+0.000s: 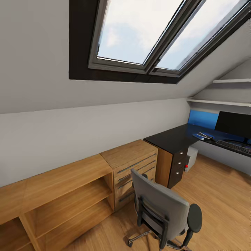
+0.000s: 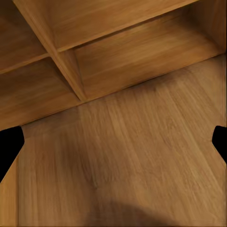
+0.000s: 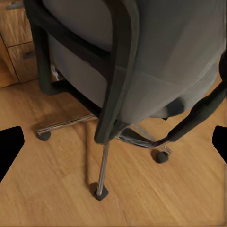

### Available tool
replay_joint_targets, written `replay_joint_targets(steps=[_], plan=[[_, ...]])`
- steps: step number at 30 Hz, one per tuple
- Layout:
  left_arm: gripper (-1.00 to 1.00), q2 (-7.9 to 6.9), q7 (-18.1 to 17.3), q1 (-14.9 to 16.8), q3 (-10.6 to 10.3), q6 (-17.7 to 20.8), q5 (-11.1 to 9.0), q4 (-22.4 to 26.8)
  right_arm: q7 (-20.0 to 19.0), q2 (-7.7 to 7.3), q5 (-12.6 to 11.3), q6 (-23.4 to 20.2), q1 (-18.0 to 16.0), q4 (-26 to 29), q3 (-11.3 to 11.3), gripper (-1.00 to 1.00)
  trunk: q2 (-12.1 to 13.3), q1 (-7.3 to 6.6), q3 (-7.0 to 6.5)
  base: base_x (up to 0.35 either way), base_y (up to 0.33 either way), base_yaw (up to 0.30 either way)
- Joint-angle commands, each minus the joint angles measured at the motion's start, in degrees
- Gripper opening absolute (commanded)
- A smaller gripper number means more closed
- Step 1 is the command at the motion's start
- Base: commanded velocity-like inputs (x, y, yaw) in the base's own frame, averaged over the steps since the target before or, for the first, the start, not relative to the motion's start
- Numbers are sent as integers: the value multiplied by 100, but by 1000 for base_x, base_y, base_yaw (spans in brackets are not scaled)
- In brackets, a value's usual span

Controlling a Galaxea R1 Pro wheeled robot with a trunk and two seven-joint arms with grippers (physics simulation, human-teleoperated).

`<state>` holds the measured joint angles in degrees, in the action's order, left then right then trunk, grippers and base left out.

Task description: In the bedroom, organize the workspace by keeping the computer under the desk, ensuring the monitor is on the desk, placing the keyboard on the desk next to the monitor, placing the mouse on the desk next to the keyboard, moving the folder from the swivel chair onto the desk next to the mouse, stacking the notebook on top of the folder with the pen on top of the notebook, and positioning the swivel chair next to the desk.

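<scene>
Light wood plank floor [image 2: 137,161] lies below the open wooden shelf unit [image 2: 71,71] — its upright divider meets the floor. The left gripper's [image 2: 113,142] two dark fingertips [image 2: 9,146] sit at opposite edges — spread wide, holding nothing.

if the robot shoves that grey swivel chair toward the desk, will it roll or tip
The swivel chair will probably roll easily: its metal star base rides on casters on smooth wood floor. A push high on the tall back might tip or spin it; pushing lower seems safer.
</scene>
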<state>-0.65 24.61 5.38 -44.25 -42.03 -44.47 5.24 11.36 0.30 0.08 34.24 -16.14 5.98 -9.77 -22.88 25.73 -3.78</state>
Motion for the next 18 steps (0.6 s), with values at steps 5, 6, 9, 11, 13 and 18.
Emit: replay_joint_targets(steps=[5,6,9,11,13,18], plan=[[100,-5,54,-2,-44,7,-9,12,51,-3,1,4,-5,-7,-46,100,-4,5,23,201,0,-268],[100,-5,53,-2,-42,7,-9,12,51,-4,1,4,-4,-8,-46,100,-4,5,28,35,0,-257],[100,-5,53,-2,-41,7,-9,12,51,-4,1,4,-4,-9,-44,100,-4,5,43,23,0,-256],[100,-5,53,-2,-45,8,-9,12,46,-3,1,4,-3,-9,-48,100,-4,5,52,8,0,-254],[100,-6,53,-2,-45,9,-9,12,47,-3,1,4,-3,-9,-50,100,-4,5,62,4,0,-254],[100,-6,53,-2,-45,6,-9,12,45,-4,1,10,-3,-8,-44,100,-4,5,86,1,0,-246]])
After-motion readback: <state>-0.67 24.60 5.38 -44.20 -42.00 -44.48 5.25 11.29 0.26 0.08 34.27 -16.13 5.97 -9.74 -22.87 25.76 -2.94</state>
